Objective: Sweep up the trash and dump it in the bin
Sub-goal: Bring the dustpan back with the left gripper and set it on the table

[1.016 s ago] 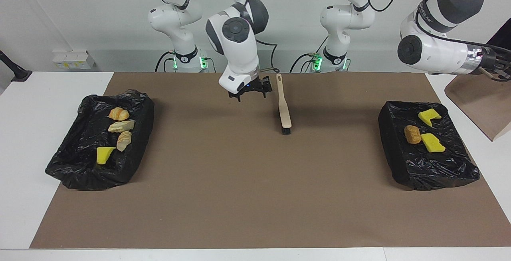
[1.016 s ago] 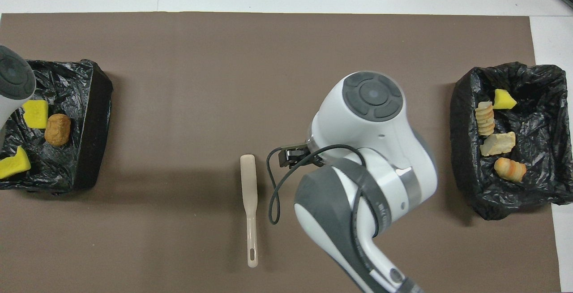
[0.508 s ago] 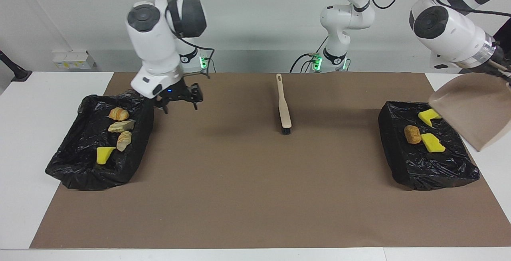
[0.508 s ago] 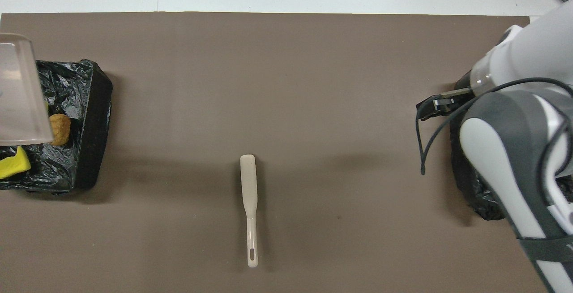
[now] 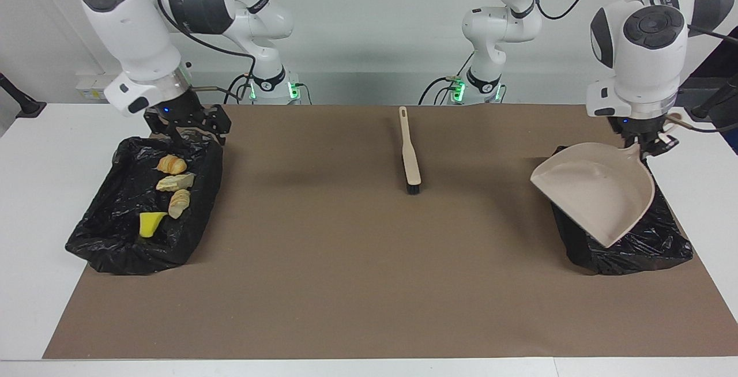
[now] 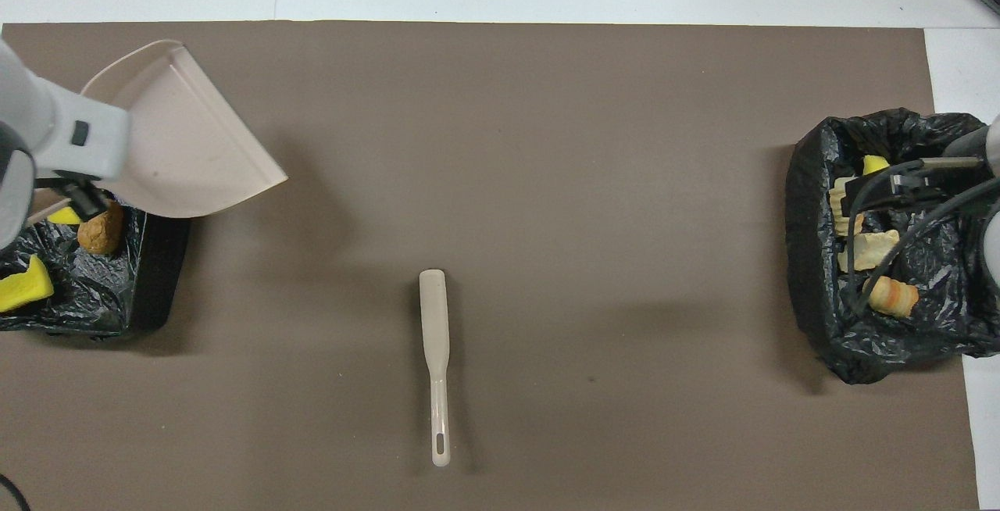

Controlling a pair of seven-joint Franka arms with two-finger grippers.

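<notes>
Holding the dustpan point(image 5: 599, 192) by its handle over one bin point(image 5: 634, 250), left gripper point(image 5: 647, 145) is clamped. Right gripper point(image 5: 190, 129) hangs wide open over the other bin's point(image 5: 104, 250) rim; trash point(image 5: 173, 184) sits inside. Brush point(image 5: 409, 155) lies alone mid-mat point(image 5: 369, 285).

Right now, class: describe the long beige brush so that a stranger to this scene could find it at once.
Start from the brown mat that covers the table, with a black-lined bin at each end. The long beige plastic brush lies alone on the mat midway between the bins, its handle toward the robots. Unlike the broad beige dustpan, it is slim, dark-bristled and held by no gripper.
</notes>
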